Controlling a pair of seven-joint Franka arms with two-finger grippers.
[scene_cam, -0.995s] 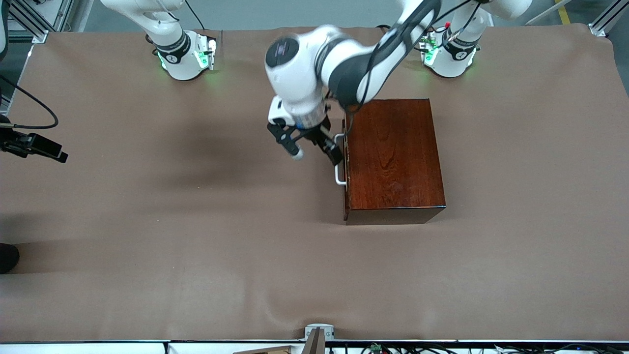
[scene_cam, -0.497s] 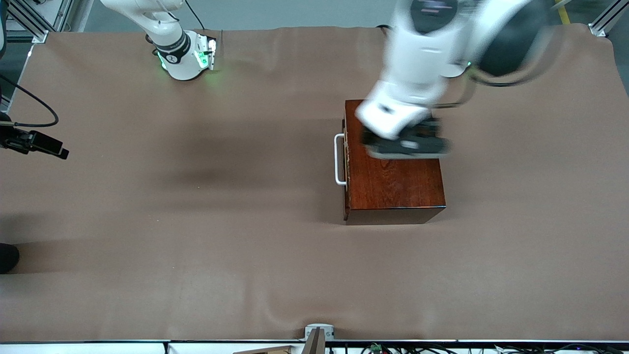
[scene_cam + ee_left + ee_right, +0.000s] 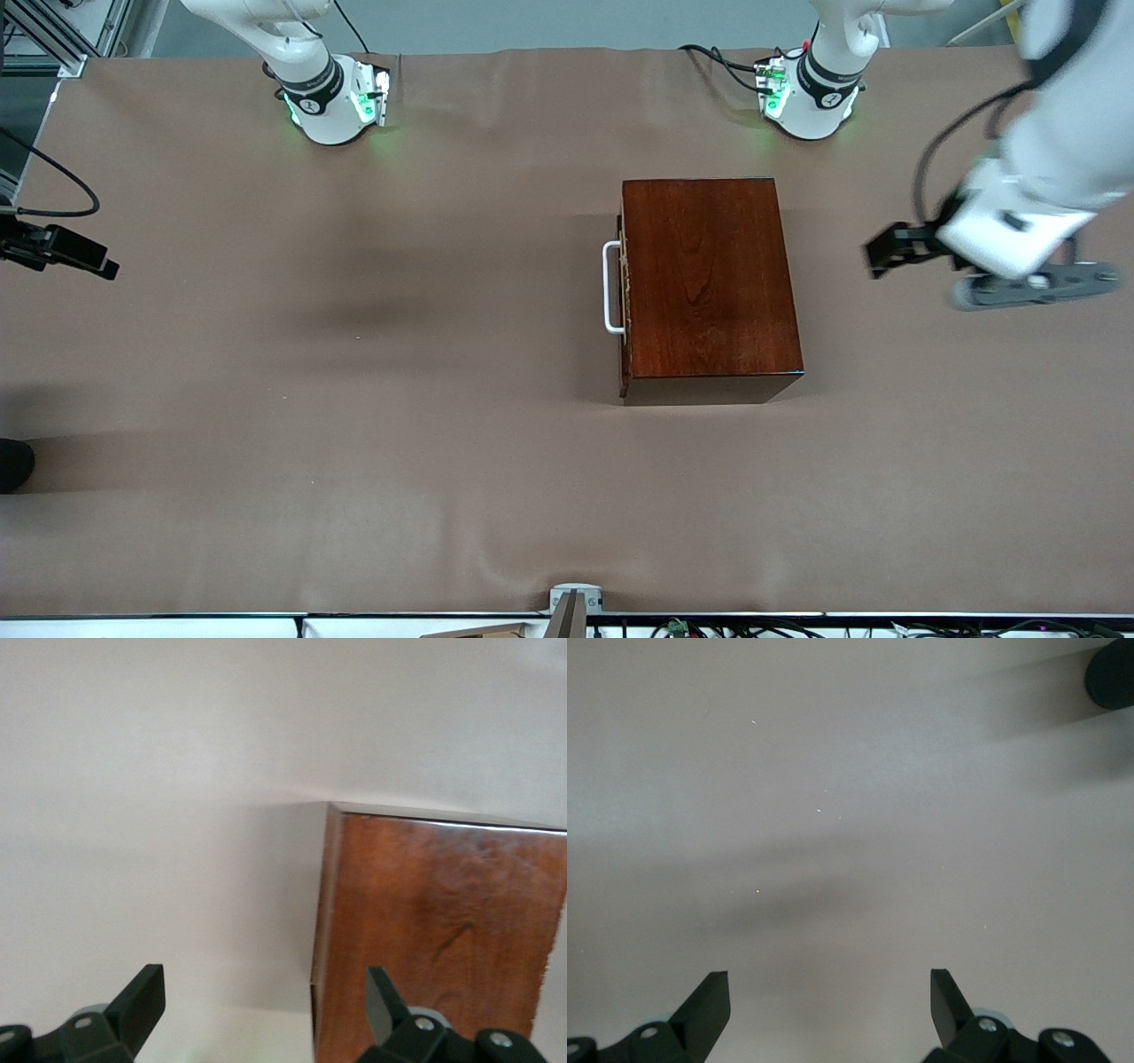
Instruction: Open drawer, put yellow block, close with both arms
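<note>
Drawer (image 3: 622, 285): shut flush in its box, white handle (image 3: 610, 288) free.
Yellow block: I cannot see it; likely inside.
My left end effector (image 3: 266, 1005): wide, empty, above the desk (image 3: 354, 399) beside the box.
My right end effector (image 3: 830, 1001): wide, empty, waiting over bare desk.
Left: apparently nothing.

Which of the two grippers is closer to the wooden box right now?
The left gripper, over the table beside the wooden box toward the left arm's end, jaws open. The right gripper sees bare table and a dark round object.
</note>
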